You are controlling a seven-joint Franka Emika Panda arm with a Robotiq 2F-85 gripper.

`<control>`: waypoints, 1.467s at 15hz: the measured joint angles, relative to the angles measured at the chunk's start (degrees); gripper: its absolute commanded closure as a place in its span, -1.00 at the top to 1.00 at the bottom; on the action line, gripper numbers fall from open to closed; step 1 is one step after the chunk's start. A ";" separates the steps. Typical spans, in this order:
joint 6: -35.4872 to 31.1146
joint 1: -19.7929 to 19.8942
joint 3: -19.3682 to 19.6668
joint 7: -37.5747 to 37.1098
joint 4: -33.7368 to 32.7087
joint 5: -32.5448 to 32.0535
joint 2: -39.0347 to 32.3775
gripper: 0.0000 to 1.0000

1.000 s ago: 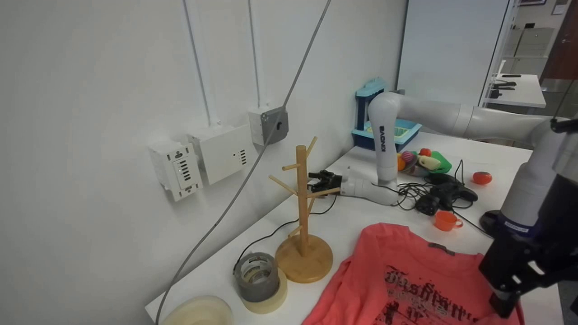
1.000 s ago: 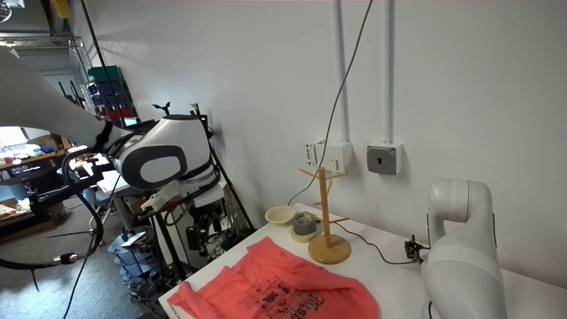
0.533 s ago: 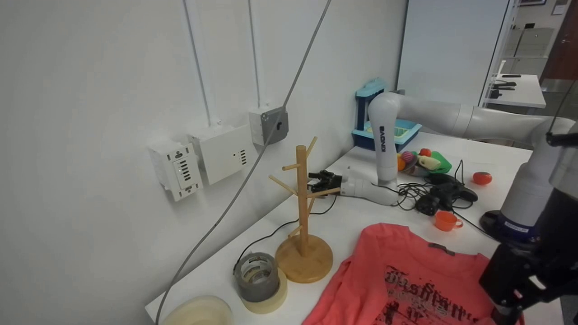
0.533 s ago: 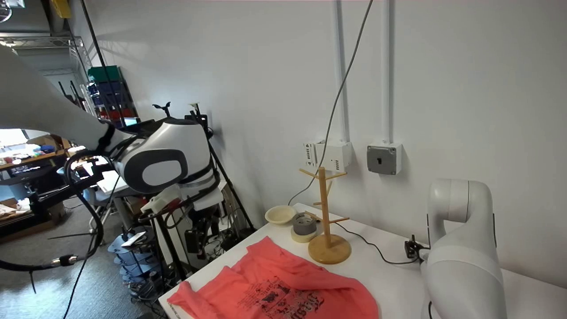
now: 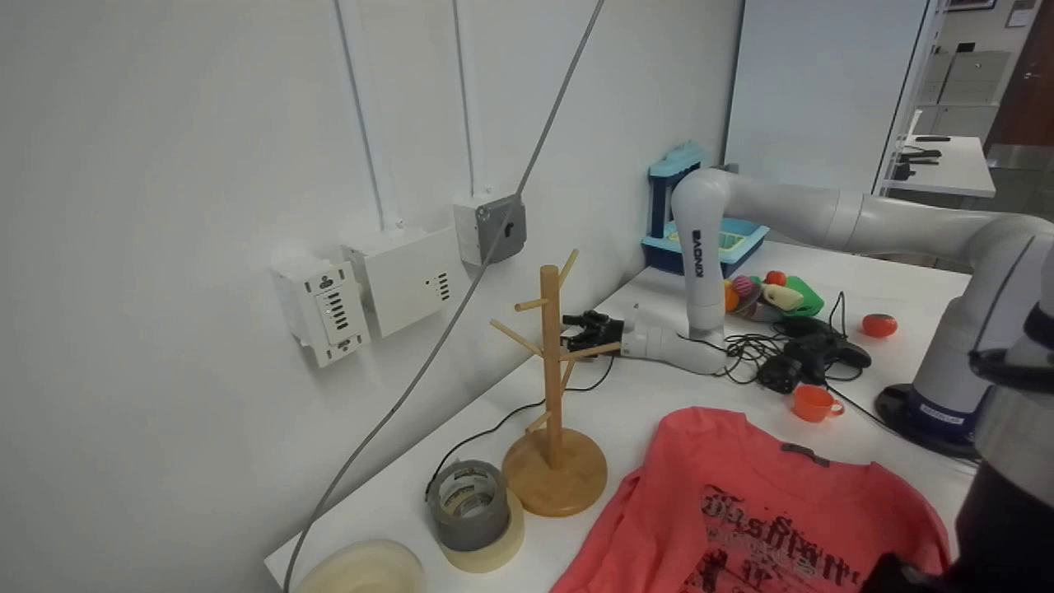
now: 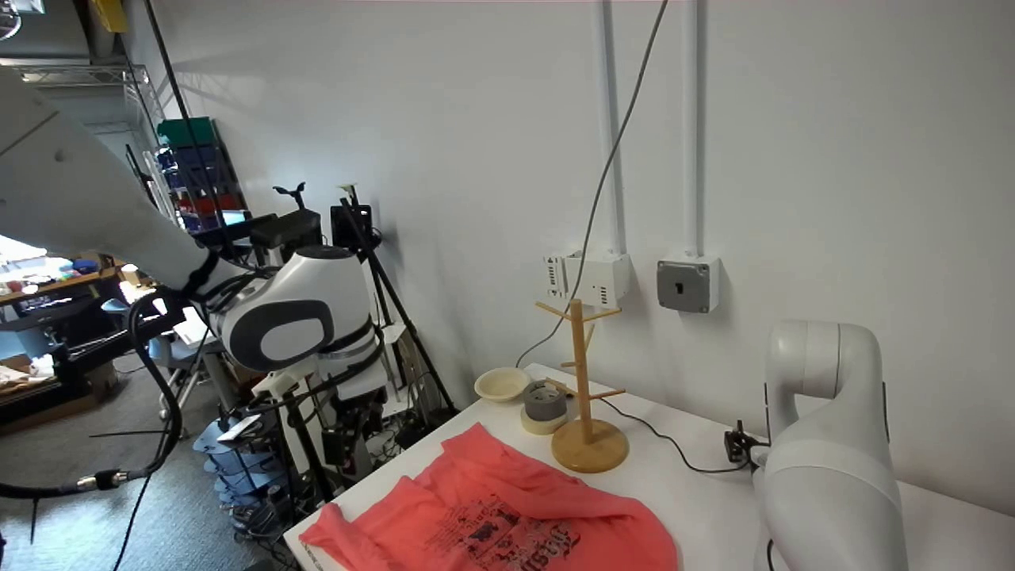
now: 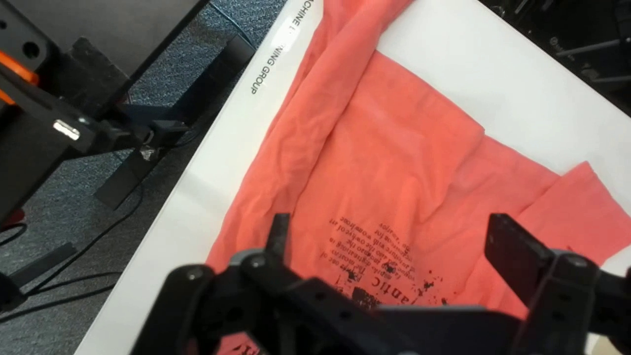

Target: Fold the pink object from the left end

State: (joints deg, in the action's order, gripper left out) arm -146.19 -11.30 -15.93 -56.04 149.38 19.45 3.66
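The pink shirt (image 7: 379, 162) lies spread on the worktop (image 7: 443, 59), a sleeve (image 7: 330, 93) toward one o'clock in the wrist view. The hand (image 7: 388, 221) gapes, empty; the whole fold seems ahead.

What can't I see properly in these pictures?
Pink shirt: the picture edges cut off part of it in every view.
Shirt lettering: in the wrist view, the tool hides some.
Tiny print: in the wrist view, too small to read it all.
Cream tape: in both exterior views, grey tape hides part.
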 measured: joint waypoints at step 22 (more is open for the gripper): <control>-12.64 -3.95 -1.29 -0.81 -0.72 5.71 -18.44 1.00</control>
State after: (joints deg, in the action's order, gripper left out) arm -158.83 -15.25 -17.22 -56.84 148.66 25.15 -14.78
